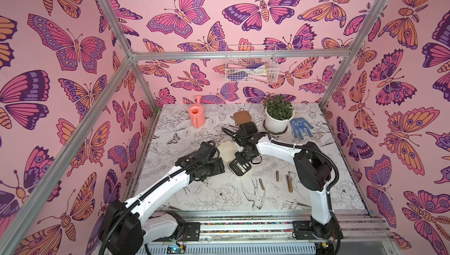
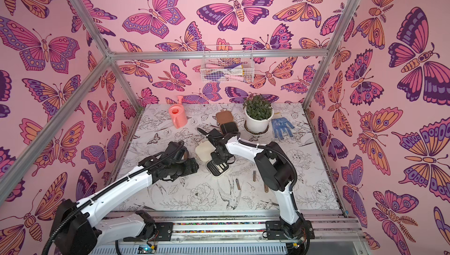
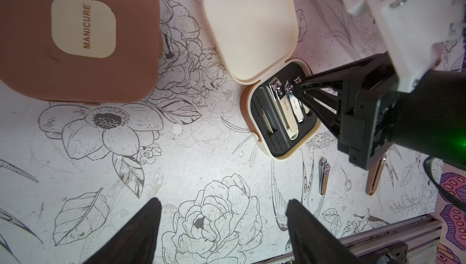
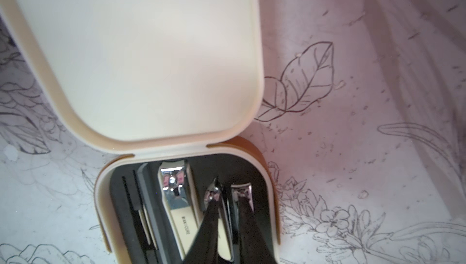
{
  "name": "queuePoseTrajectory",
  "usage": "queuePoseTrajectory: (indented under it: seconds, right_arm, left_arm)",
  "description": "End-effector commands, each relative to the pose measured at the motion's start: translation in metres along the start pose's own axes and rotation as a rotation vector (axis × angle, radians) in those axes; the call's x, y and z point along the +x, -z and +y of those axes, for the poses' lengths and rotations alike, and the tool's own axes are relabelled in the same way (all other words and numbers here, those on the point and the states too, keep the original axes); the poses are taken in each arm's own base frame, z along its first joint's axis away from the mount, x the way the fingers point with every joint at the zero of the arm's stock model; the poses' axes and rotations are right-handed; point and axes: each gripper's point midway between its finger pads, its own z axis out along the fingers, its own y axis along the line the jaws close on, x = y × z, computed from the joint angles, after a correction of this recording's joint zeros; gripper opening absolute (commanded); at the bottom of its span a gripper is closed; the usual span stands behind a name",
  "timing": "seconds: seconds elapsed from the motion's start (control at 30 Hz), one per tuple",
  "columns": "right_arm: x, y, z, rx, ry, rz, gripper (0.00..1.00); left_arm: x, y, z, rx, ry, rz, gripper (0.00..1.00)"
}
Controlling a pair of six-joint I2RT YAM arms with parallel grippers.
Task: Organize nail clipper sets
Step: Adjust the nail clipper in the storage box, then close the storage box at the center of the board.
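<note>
Presently the cream case (image 3: pixel 249 28) lies open near the middle of the table (image 1: pixel 194 193). Its lid is folded back flat and its black-lined tray (image 4: pixel 100 199) faces up. The tray holds one large clipper (image 4: pixel 176 199) marked MANICURE, two smaller clippers (image 4: pixel 242 192) alongside it, and slim dark tools in the outer slots.

The right gripper (image 4: pixel 229 194) has its tips down inside the tray, over the heads of the two smaller clippers. The jaws stand a narrow gap apart, and nothing is seen pinched between them.

The left gripper (image 3: pixel 223 201) hovers above bare table just beside the cream case. Its jaws are wide apart and empty.

A closed tan-brown case (image 3: pixel 75 35) with a cream patch reading MANICURE shows in the left wrist view. It sits near the cream lid and does not touch it. It cannot be made out in the top views, where the left arm covers that area.

An open tan-brown case (image 1: pixel 241 117) sits at the back of the table, just beside the potted plant (image 1: pixel 278 115). Its black-lined half is turned up, and its contents are too small to tell.

Three loose slim tools (image 1: pixel 277 175) lie flat on the table on the near side of the cream case, close to the right arm and apart from one another.

A pink watering can (image 1: pixel 196 116) stands at the back, and a blue dotted glove (image 1: pixel 301 126) lies beside the pot. A wire basket (image 1: pixel 250 65) hangs on the rear wall.
</note>
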Motion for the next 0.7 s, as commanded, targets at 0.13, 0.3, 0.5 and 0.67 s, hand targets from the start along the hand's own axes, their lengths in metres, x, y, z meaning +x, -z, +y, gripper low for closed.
queuePoseTrajectory:
  seconds: [0.13,0.3,0.5,0.67]
  right_arm:
    - [-0.017,0.037,-0.026,0.061,-0.048,-0.053,0.27]
    - [-0.013,0.071,-0.013,-0.036,-0.101,-0.115,0.29]
    - [0.011,0.094,-0.003,-0.149,-0.179,-0.15,0.3]
    - [0.042,0.083,-0.004,-0.198,-0.375,-0.137,0.33]
  left_arm:
    - [-0.014,0.009,0.001,0.007,-0.02,-0.031,0.81]
    - [-0.05,0.007,-0.005,0.006,-0.033,-0.042,0.82]
    - [-0.1,-0.017,-0.023,0.006,-0.075,-0.042,0.84]
    - [-0.126,-0.057,-0.028,0.053,-0.06,0.024,0.85]
